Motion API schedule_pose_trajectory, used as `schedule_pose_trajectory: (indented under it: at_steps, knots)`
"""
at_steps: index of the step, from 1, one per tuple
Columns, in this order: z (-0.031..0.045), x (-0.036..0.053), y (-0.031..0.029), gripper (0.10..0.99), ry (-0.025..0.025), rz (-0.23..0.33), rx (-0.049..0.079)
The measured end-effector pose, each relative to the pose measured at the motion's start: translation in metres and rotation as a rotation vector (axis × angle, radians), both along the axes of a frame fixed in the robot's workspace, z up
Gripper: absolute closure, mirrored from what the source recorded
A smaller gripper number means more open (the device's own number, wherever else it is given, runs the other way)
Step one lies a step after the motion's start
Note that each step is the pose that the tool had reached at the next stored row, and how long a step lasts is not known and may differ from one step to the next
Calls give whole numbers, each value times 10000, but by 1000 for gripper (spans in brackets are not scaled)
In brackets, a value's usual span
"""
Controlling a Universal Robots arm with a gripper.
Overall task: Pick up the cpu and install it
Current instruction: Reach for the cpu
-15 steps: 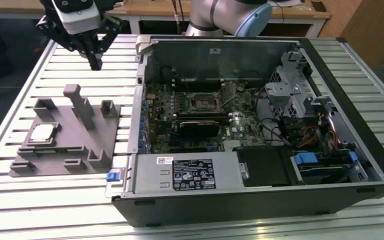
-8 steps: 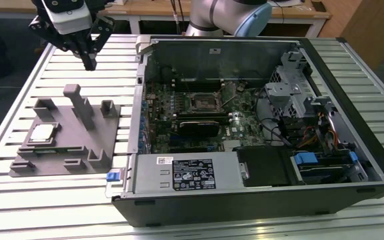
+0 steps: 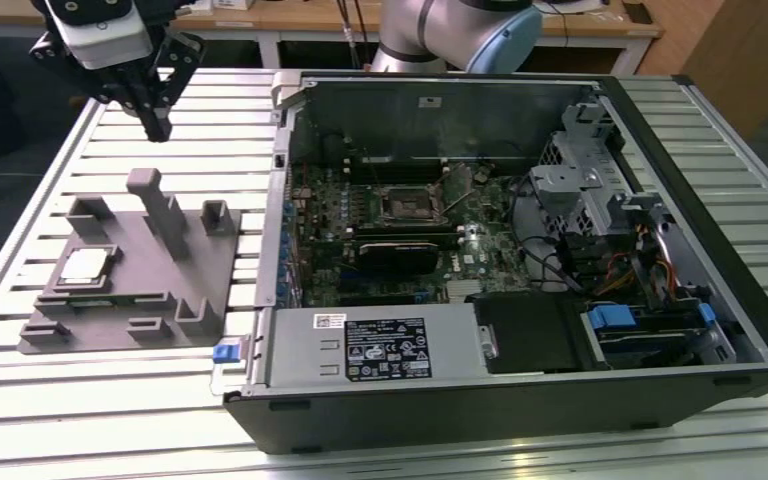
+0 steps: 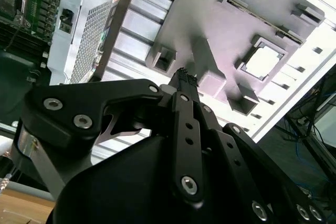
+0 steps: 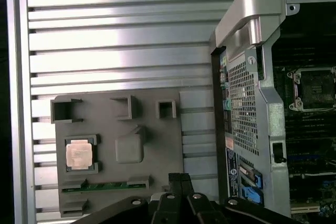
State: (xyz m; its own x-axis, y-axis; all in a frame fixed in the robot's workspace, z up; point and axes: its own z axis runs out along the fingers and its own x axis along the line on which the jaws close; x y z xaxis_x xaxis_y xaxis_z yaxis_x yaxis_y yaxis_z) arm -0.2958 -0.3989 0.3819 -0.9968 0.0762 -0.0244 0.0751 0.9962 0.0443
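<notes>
The cpu [image 3: 87, 265] is a small silver square lying flat in a recess of a grey holder block [image 3: 171, 275] on the slatted table, toward the exterior view's left. It also appears in both wrist views [image 4: 262, 61] [image 5: 79, 156]. My gripper [image 3: 157, 128] hangs well above the table behind the holder, fingers pressed together and holding nothing. Its black fingertips [image 4: 184, 75] [image 5: 180, 178] meet in a point in both wrist views. The dark motherboard socket [image 3: 411, 205] [image 5: 315, 85] sits inside the open computer case.
The open computer case [image 3: 704, 200] fills the exterior view's right, with drive bays, cables and a black heatsink-like block [image 3: 391, 255]. The grey holder has tall upright posts [image 3: 157, 195] and holds a green memory stick [image 5: 100, 186]. The arm's base [image 3: 458, 35] stands behind the case.
</notes>
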Motion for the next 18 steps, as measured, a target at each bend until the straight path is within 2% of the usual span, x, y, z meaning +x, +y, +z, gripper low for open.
schedule_pose_trajectory:
  at_steps: [18]
  knots:
    - [-14, -291, 0, 980, -1, 0, 0]
